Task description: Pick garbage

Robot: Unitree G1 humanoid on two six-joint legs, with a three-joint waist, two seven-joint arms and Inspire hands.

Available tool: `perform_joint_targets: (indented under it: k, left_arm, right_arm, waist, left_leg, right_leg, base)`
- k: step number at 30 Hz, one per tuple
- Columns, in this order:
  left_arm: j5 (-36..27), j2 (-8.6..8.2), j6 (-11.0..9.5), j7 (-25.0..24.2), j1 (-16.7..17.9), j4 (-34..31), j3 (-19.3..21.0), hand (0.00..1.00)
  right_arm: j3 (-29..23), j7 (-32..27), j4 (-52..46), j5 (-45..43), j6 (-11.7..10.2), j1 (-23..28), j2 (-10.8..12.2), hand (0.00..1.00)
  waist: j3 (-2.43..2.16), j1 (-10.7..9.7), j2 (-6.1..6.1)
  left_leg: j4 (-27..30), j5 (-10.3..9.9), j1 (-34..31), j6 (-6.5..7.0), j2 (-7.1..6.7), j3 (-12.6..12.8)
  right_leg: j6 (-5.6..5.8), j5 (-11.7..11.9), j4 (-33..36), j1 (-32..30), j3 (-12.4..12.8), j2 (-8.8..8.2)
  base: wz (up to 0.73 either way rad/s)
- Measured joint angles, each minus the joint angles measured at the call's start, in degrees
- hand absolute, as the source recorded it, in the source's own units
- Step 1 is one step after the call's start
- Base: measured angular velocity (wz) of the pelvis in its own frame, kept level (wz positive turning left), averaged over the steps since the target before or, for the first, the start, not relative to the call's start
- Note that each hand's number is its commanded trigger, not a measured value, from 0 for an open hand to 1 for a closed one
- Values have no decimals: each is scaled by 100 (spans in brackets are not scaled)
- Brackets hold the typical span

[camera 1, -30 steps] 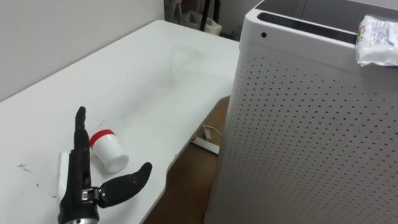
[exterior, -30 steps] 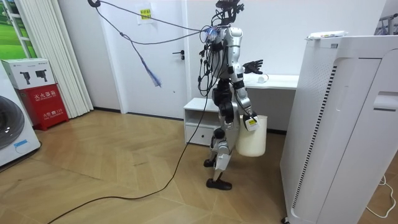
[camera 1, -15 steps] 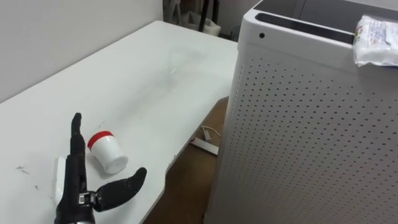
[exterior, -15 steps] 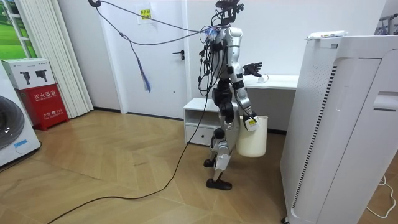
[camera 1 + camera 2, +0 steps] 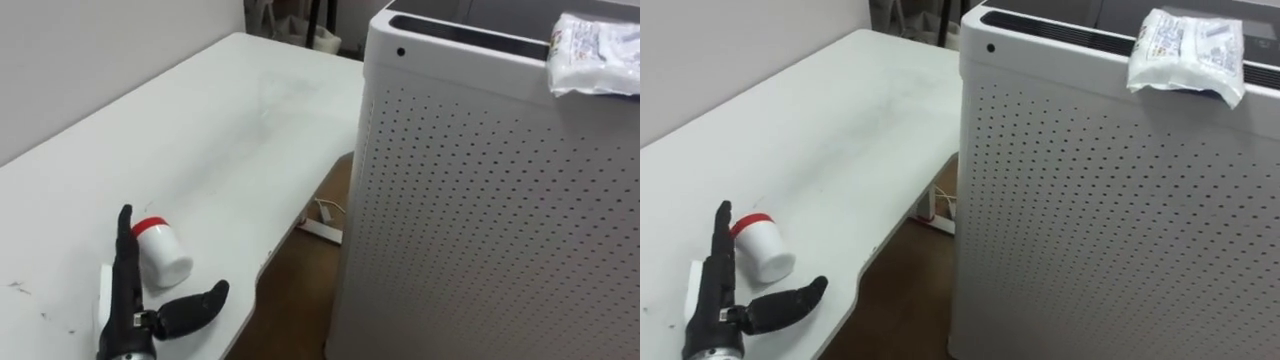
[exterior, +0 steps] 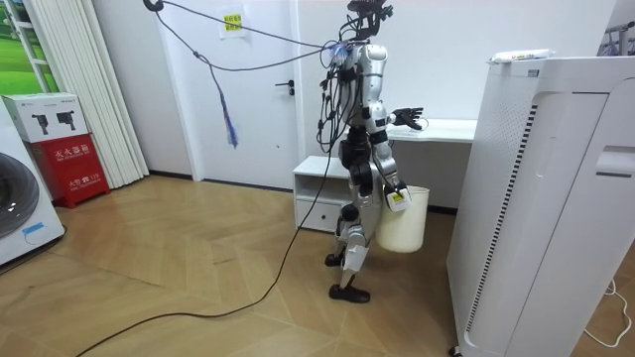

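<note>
On the white table [image 5: 200, 130], near its front edge, a small white cup with a red rim [image 5: 160, 250] lies on its side. The left hand [image 5: 125, 310] is right next to it, fingers straight and together, thumb spread wide toward the table edge, holding nothing. Whether the fingers touch the cup cannot be told. A flat white piece [image 5: 103, 285] lies on the table on the hand's other side.

To the right of the table stands a tall white perforated appliance [image 5: 480, 200] with a white plastic packet [image 5: 595, 40] on top. Between the two, a white power strip [image 5: 322, 228] lies on the wooden floor [image 6: 179, 268].

From the room view, the robot stands upright at the table's end. Its right hand [image 6: 395, 196] hangs low at the rim of a white bin [image 6: 405, 223]; it grips the bin, holding it off the floor. Behind it are a low white cabinet [image 6: 317, 193] and a white door [image 6: 263, 89]. Curtains [image 6: 84, 89], a red box [image 6: 71, 164] and a washing machine [image 6: 20, 213] are at the room view's left.
</note>
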Motion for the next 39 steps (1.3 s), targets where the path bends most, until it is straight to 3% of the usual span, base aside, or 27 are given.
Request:
perform_joint_targets:
  k: [5,9,13,18,19,20,22,27,31,39]
  left_arm:
    - [0,-23,-2,93,-142,131,31,0]
    - [-88,-26,-65,227,-310,351,117,0]
    - [-239,-25,-125,570,-655,952,155,0]
    - [-468,-20,-138,862,-760,1242,178,0]
    - [-546,-22,-138,888,-812,1289,176,25]
    - [-586,-23,-137,901,-838,1321,175,65]
    - [-636,-22,-137,992,-903,1424,163,100]
    - [-736,-22,-134,1244,-958,1557,218,100]
    - [-843,98,-131,1363,-983,1607,404,100]
    - [-908,120,-164,1524,-995,1630,507,100]
  right_arm:
    - [1,-34,1,-32,-1,-84,0,100]
    - [-3,-129,-205,-55,13,6,6,100]
    - [1,-220,-336,-103,90,5,13,100]
    - [1,-284,-368,-137,139,-11,29,100]
    - [9,-301,-368,-136,156,-2,31,100]
    - [11,-315,-369,-136,177,-2,31,100]
    - [14,-360,-372,-114,203,-7,29,100]
    - [45,-443,-374,-112,209,-6,30,100]
    - [74,-463,-373,-26,248,-6,30,100]
    - [144,-541,-425,20,250,21,29,100]
  waist:
    - [13,-64,-37]
    - [56,-98,-116]
    - [49,-126,-147]
    - [46,-235,-143]
    - [45,-241,-137]
    - [45,-248,-131]
    - [38,-274,-103]
    - [6,-356,-36]
    - [10,-364,-25]
    - [17,-363,-36]
  left_leg:
    - [-12,1,7,1,0,79]
    - [-20,1,5,2,5,103]
    - [-20,-1,-33,3,23,172]
    - [73,-7,-187,-6,60,189]
    - [73,-9,-185,-10,64,188]
    - [72,-11,-184,-13,67,188]
    - [69,-12,-181,-15,73,191]
    - [65,-12,-169,-15,74,207]
    - [65,-12,-166,-15,72,210]
    - [63,-12,-159,-15,64,226]
  right_leg:
    - [0,0,15,-43,100,0]
    - [1,0,67,-102,165,2]
    - [-9,10,119,-189,244,21]
    - [-30,45,112,-308,311,59]
    - [-32,46,112,-310,313,66]
    - [-33,46,111,-310,309,69]
    - [-36,48,111,-309,309,74]
    - [-36,48,113,-303,308,74]
    - [-36,48,115,-297,305,71]
    - [-35,48,115,-293,327,63]
  base:
    - [-9]
    - [-7]
    - [-9]
    - [-2]
    - [0]
    - [0]
    - [0]
    - [0]
    - [0]
    - [0]
